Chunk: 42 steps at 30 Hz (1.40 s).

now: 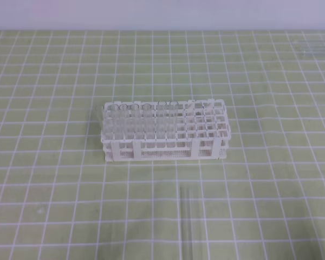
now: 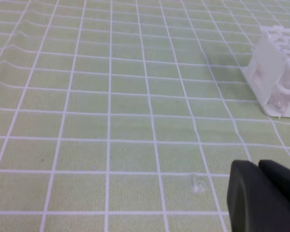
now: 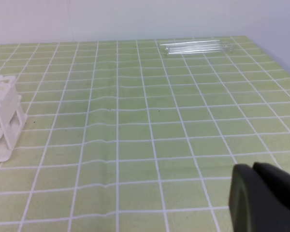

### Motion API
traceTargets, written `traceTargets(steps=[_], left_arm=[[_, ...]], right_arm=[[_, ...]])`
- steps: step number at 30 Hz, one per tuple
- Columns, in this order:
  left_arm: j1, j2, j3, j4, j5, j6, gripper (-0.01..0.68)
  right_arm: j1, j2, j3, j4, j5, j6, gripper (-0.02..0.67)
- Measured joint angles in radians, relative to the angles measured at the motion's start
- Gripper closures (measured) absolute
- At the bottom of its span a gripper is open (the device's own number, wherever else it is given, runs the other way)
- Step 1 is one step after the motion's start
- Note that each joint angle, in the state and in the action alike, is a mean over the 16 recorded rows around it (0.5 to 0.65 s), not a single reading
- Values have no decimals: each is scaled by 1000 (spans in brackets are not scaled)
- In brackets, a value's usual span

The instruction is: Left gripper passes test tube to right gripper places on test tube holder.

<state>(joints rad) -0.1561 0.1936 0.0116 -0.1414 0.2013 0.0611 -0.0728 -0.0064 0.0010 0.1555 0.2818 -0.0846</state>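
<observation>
The white test tube holder (image 1: 165,130) stands mid-mat, with several clear tubes upright in its left half. It also shows as a corner in the left wrist view (image 2: 280,72) and in the right wrist view (image 3: 2,116). A clear test tube (image 1: 187,216) lies flat on the mat in front of the holder, pointing toward the near edge. The left gripper (image 2: 258,166) shows only as black fingers at the bottom right of its own view, pressed together and holding nothing. The right gripper (image 3: 253,168) looks the same, low over bare mat. Neither gripper appears in the high view.
A green mat with a white grid (image 1: 54,179) covers the table. A bundle of spare clear tubes (image 3: 195,47) lies at the far right edge, faintly seen in the high view (image 1: 317,50). A pale wall runs behind the mat.
</observation>
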Motion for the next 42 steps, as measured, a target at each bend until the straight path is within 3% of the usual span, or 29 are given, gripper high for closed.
traceTargets(steps=[19, 29, 42], left_arm=[[0, -1, -6, 1, -2, 0, 672], [0, -1, -3, -4, -75, -2, 672], [0, -1, -6, -215, -173, -141, 672]], right_arm=[[0, 0, 0, 0, 0, 0, 651], [0, 0, 0, 0, 0, 0, 651], [0, 0, 0, 0, 0, 0, 651]])
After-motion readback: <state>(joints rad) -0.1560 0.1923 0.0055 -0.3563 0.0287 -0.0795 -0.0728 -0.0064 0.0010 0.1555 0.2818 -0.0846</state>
